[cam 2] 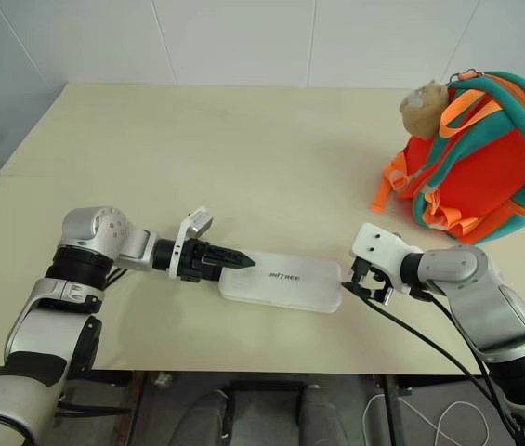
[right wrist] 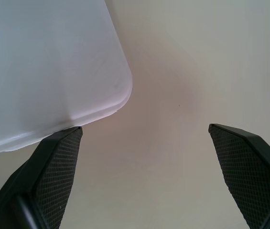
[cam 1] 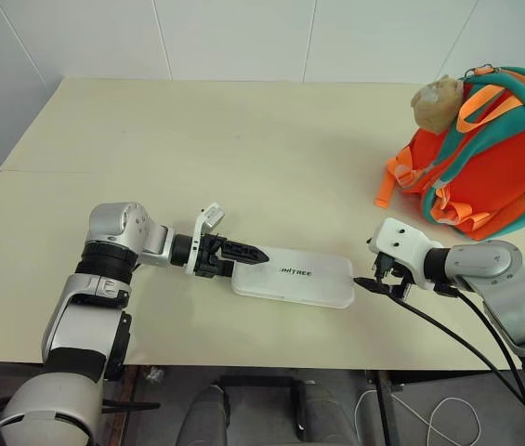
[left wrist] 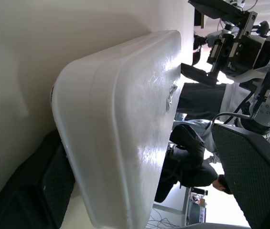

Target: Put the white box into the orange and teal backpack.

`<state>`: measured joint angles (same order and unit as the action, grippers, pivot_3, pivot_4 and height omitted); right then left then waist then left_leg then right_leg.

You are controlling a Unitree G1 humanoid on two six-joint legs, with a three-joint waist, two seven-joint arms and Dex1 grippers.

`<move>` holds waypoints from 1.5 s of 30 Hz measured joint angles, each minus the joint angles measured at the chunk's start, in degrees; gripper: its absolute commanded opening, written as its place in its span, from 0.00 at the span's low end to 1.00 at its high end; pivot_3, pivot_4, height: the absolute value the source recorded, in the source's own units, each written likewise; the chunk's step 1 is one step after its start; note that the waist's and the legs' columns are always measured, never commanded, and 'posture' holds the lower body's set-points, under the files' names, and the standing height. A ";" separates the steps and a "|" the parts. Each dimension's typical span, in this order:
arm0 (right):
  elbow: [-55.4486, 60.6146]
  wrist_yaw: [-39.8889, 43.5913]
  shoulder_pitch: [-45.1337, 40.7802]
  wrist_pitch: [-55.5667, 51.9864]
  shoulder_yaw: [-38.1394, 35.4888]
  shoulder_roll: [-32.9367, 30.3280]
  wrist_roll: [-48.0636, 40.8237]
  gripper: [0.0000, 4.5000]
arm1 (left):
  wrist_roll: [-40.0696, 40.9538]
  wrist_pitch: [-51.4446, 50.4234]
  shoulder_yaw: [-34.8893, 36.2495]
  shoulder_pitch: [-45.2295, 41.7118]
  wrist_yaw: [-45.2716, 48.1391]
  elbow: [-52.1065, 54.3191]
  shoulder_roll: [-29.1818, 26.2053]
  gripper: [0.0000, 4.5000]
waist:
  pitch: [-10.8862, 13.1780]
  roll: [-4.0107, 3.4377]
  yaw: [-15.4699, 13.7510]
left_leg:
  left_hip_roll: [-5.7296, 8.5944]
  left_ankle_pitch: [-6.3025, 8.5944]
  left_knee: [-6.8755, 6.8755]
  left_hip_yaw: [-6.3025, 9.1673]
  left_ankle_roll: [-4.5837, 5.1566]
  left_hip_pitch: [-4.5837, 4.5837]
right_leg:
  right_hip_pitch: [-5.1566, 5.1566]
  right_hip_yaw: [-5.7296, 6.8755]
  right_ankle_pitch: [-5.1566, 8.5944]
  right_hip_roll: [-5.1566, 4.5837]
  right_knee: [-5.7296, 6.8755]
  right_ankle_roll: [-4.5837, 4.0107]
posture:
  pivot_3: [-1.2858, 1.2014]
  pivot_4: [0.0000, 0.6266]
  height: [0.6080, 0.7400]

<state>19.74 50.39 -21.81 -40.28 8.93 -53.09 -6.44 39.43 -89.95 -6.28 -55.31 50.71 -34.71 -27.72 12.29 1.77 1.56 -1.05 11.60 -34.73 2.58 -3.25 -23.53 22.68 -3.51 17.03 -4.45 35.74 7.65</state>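
The white box lies flat near the table's front edge, its lettering facing up. My left gripper is open at the box's left end, one finger on each side of that end. In the left wrist view the box fills the space between the pads, with a gap showing on one side. My right gripper is open just off the box's right end. In the right wrist view the box's corner sits beside one finger. The orange and teal backpack stands at the back right, with a tan plush charm on top.
The cream table is bare between the box and the backpack. Orange strap loops trail from the backpack toward the box. Black cables run from my right wrist over the front edge. A white wall backs the table.
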 measured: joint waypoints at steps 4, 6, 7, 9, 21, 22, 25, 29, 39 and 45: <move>0.01 -0.04 0.00 -0.20 0.00 0.00 0.03 1.00 | -0.38 2.28 -0.22 2.10 0.10 1.64 0.92 0.63 | 0.00 0.00 0.01 | 0.00 0.00 0.01 0.00 0.00 0.00 | 0.00 0.00 0.00 0.00 -0.01 0.00 | 0.52 0.24 1.00; 0.02 -0.08 0.00 -0.35 0.00 0.00 0.07 1.00 | -0.35 3.33 0.74 3.34 0.09 2.97 1.92 0.49 | 0.00 0.00 -0.04 | 0.00 0.00 0.00 0.00 0.00 -0.01 | 0.00 0.00 0.00 0.00 0.00 0.00 | 0.52 0.24 1.00; 0.01 -0.16 0.01 -0.64 -0.02 0.00 0.44 1.00 | 0.17 3.89 1.95 4.13 0.54 3.95 2.03 0.42 | 0.00 0.00 -0.03 | 0.00 0.00 0.00 0.00 0.00 -0.01 | 0.00 0.00 0.00 -0.01 -0.01 0.00 | 0.52 0.24 1.00; -0.01 -0.29 0.03 -1.11 -0.03 0.00 0.74 1.00 | 0.98 4.13 3.36 4.42 1.17 5.56 2.23 0.32 | 0.00 0.00 -0.04 | 0.00 0.00 -0.01 0.00 0.00 0.00 | 0.00 0.00 0.00 -0.01 0.00 0.00 | 0.52 0.24 1.00; 0.46 -0.51 0.67 -2.02 -1.45 -0.02 0.01 1.00 | 1.11 6.04 5.34 9.04 1.74 11.92 2.64 0.28 | 0.00 0.00 -0.01 | 0.00 0.00 -0.02 0.01 -0.01 0.11 | -0.11 0.00 0.00 -0.01 0.00 -0.01 | 0.52 0.24 1.00; 0.59 -0.55 0.97 -2.32 -2.28 -0.02 -0.49 1.00 | 1.16 6.04 4.56 9.24 2.41 12.56 1.98 0.28 | 0.00 0.00 -0.02 | 0.00 0.00 0.00 0.01 -0.01 0.10 | -0.11 0.00 0.00 -0.01 -0.01 -0.01 | 0.52 0.24 1.00; 0.70 -0.92 2.52 -2.74 -5.69 -0.66 -1.32 1.00 | 1.44 6.30 1.81 9.69 5.08 14.61 -0.81 0.28 | 0.00 0.00 -0.02 | 0.00 0.00 0.05 0.01 -0.01 0.11 | -0.11 -0.01 0.01 -0.02 -0.08 -0.01 | 0.52 0.24 1.00; 0.98 -1.69 4.45 -3.92 -10.28 -0.84 -2.14 1.00 | 1.39 6.89 0.76 9.48 6.57 14.30 -1.96 0.28 | 0.00 0.00 -0.03 | 0.00 0.01 0.06 0.01 -0.01 0.10 | -0.12 0.00 0.06 -0.02 -0.11 -0.12 | 0.52 0.24 1.00; 2.30 -15.45 -0.54 -15.61 -27.13 10.14 -6.79 1.00 | 2.08 5.91 4.50 8.26 7.30 14.75 -5.45 0.28 | 0.00 0.00 0.05 | -0.01 0.00 0.06 0.01 -0.01 0.09 | -0.09 -0.01 0.13 -0.04 -0.09 -0.26 | 0.52 0.24 1.00; -7.56 -24.26 -8.60 -11.86 -28.16 16.64 -6.26 1.00 | 4.98 4.53 13.62 3.39 6.72 13.06 -4.78 0.28 | 0.00 -0.01 0.03 | 0.03 0.00 0.12 0.01 0.00 0.08 | -0.07 0.00 0.05 -0.08 -0.11 -0.10 | 0.52 0.24 1.00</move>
<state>12.18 26.13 -30.41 -52.14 -19.23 -36.46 -12.70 44.40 -85.42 7.34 -51.92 57.43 -21.65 -32.50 12.30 1.75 1.59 -1.03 11.60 -34.60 2.59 -3.25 -23.45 22.61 -3.51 17.07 -4.52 35.63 7.55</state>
